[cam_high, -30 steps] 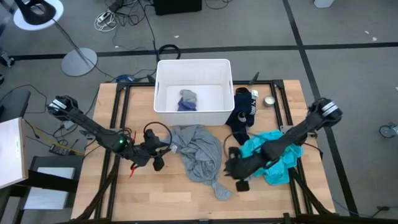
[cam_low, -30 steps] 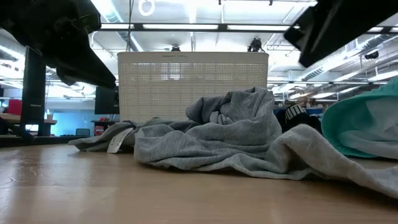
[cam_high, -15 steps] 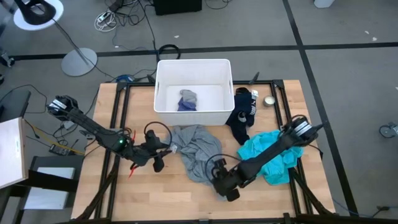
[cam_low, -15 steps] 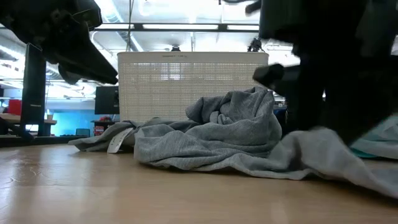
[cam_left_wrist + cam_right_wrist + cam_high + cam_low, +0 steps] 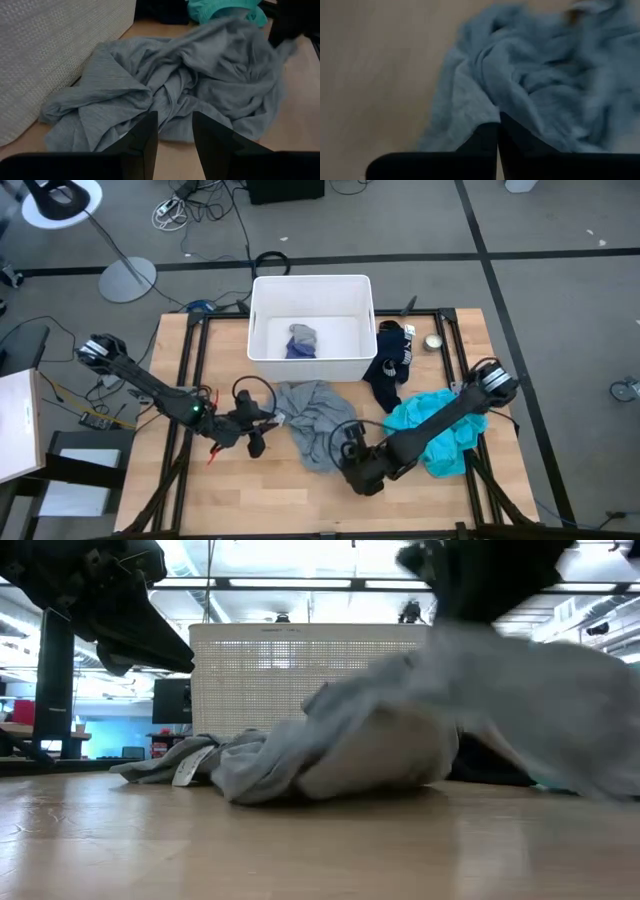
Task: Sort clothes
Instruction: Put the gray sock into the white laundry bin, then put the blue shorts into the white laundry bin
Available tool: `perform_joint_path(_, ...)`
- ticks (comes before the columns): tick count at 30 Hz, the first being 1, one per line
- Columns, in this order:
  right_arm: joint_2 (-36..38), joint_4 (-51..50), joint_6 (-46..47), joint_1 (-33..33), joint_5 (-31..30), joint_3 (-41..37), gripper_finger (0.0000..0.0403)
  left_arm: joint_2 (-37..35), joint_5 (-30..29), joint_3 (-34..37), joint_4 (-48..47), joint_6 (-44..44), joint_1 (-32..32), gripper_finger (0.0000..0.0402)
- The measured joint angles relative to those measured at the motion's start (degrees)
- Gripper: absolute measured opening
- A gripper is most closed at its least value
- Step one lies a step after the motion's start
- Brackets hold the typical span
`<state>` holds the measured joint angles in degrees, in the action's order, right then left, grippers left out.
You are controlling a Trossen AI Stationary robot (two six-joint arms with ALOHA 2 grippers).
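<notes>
With its fingers pinched on the grey shirt (image 5: 312, 418), the right gripper (image 5: 352, 463) is lifting it for sorting; the left gripper (image 5: 262, 423), parted and empty, is waiting beside it.

Floor (image 5: 560, 300): grey, crossed by dark tape lines (image 5: 480, 252), one running level behind the table, others slanting off toward the right.

Table (image 5: 250, 490): light wood top on a black metal frame (image 5: 190, 350) that shows along its left and right edges.

Beyond the far left corner of the table: a round grey stand base (image 5: 127, 279) with a thin pole, a white ring-shaped fixture (image 5: 60, 202) above it.

Cables (image 5: 200, 205): loose dark and white runs on the floor behind the table.

Left of the table: a white-topped unit (image 5: 18, 425).

Ceiling (image 5: 300, 565), low view: bright strip lights and exposed beams. A dark post (image 5: 57, 680) and monitors (image 5: 172, 700) stand at left.
</notes>
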<state>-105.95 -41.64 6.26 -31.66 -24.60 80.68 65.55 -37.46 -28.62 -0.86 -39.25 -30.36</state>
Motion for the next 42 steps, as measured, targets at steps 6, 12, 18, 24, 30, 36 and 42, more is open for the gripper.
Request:
perform_joint_path(6, 8.3, -2.1, -6.5, 4.5, -6.4, 7.4, 0.0001, 4.5, -0.5, 0.0, 4.2, 0.1, -1.3, 0.0127)
perform_joint_path(12, 12.1, -0.5, -15.1, 15.0, -10.9, 15.1, 0.0001, 8.8, -0.5, 0.0, 8.1, 0.1, -1.7, 0.0127)
perform_joint_path(18, 12.2, 5.6, -18.1, 28.0, -11.6, 18.8, 0.0001, 9.2, -0.5, 0.0, 8.4, 1.3, -1.6, 0.0127)
perform_joint_path(24, 12.2, 13.4, -18.1, 39.9, -10.4, 18.8, 0.0006, 9.2, -0.5, 0.0, 8.3, 3.2, -1.6, 0.0127)
perform_joint_path(30, 12.3, 13.5, -9.5, 49.0, 4.6, 18.2, 0.0006, 9.2, -1.8, 0.0, 8.1, 6.5, -1.4, 0.0127)
perform_joint_path(36, 11.5, 11.7, -5.5, 52.5, 18.8, 13.3, 0.0039, 9.2, -1.5, 0.0, 7.2, 9.0, 2.5, 0.0127)
perform_joint_path(42, 11.0, 1.0, -5.4, 53.1, 18.4, 12.5, 0.0114, 9.2, 5.9, 0.0, 16.9, 17.6, 8.1, 0.0127)
